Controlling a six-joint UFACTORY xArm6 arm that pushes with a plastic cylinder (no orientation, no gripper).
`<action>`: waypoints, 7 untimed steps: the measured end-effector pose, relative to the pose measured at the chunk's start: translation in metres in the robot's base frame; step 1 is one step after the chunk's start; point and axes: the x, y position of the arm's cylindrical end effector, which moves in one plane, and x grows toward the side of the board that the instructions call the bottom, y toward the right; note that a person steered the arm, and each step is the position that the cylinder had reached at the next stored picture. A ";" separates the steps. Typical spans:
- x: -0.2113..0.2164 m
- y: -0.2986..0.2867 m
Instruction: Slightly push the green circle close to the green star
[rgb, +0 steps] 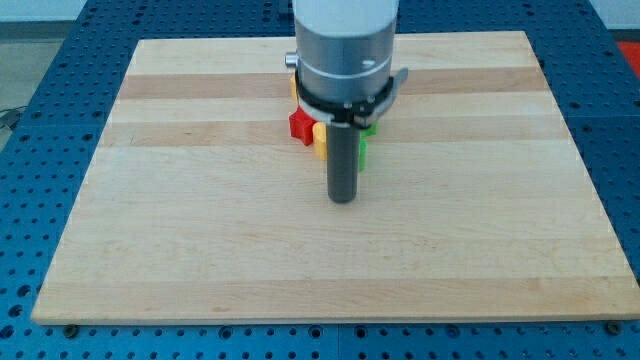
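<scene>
My tip rests on the wooden board, just below a tight cluster of blocks near the view's top centre. A red block and a yellow block show to the left of the rod. A green block shows in slivers to the rod's right, and another bit of green sits above it; their shapes cannot be made out. The rod and the arm's grey body hide most of the cluster. I cannot tell which green piece is the circle and which the star.
The board lies on a blue perforated table. A further yellow sliver peeks out at the left of the arm body.
</scene>
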 end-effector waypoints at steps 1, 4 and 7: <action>-0.019 0.000; -0.002 0.085; -0.041 0.097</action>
